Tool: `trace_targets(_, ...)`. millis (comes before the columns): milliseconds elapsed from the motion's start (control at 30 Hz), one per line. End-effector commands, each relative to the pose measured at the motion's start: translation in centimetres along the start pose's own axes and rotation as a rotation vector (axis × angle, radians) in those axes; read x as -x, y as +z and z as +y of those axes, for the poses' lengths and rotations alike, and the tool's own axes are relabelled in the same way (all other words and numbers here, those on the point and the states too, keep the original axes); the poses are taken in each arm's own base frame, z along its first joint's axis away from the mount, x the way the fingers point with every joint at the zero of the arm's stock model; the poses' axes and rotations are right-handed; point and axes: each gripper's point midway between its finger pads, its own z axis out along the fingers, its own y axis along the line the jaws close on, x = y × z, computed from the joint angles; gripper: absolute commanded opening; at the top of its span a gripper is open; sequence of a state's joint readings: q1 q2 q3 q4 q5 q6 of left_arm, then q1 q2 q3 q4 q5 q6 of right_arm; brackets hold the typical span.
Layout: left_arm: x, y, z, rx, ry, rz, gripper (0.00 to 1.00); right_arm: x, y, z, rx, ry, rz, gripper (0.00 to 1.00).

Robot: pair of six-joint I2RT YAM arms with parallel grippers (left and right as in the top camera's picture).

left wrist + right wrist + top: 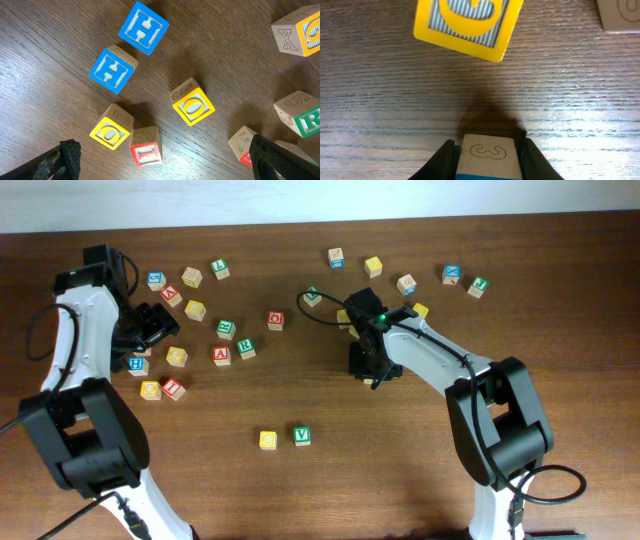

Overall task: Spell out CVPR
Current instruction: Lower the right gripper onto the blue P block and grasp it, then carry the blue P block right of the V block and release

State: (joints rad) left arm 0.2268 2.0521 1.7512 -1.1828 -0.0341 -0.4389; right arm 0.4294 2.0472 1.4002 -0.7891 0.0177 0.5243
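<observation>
A yellow block [267, 440] and a green V block [302, 435] sit side by side at the front middle of the table. My right gripper [367, 366] is shut on a blue-faced wooden block [488, 156] with a 3 drawn on its side, held just above the wood. A yellow letter block [467, 22] lies just beyond it. My left gripper [170, 162] is open and empty over a red I block [146, 147]. A green R block [306, 119] lies to its right. In the overhead view the left gripper [152, 328] hovers over the left cluster.
Several loose letter blocks are scattered at the left [221, 355] and along the back right [452, 275]. The left wrist view shows two blue blocks [143, 27], two yellow O blocks [194, 106] and a red block [241, 145] partly behind the right finger.
</observation>
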Motion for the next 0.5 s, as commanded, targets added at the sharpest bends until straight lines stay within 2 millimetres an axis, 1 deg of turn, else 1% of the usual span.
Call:
trace_targets(0, 0.0, 0.4, 0.3, 0.013, -0.016, 0.008, 0.99, -0.8, 0.8, -0.6, -0.039, -0.001, 0.026, 0.23)
trace_targets(67, 0.0, 0.4, 0.3, 0.013, -0.016, 0.008, 0.99, -0.8, 0.7, -0.7, -0.040, -0.001, 0.028, 0.23)
trace_targets(167, 0.0, 0.4, 0.3, 0.012, -0.016, 0.008, 0.99, -0.7, -0.1, -0.6, -0.044, -0.001, 0.037, 0.20)
trace_targets(267, 0.0, 0.4, 0.3, 0.013, -0.016, 0.008, 0.99, -0.9, -1.7, -0.5, -0.053, -0.002, 0.075, 0.19)
trace_targets(367, 0.0, 0.4, 0.3, 0.013, -0.016, 0.008, 0.99, -2.3, -3.3, 0.1, -0.044, -0.011, 0.152, 0.19)
trace_targets(400, 0.0, 0.4, 0.3, 0.012, -0.016, 0.008, 0.99, -3.0, -3.8, 0.3, -0.044, -0.018, 0.186, 0.18)
trace_targets(467, 0.0, 0.4, 0.3, 0.013, -0.016, 0.008, 0.99, -5.2, -4.6, 1.1, -0.030, -0.036, 0.270, 0.18)
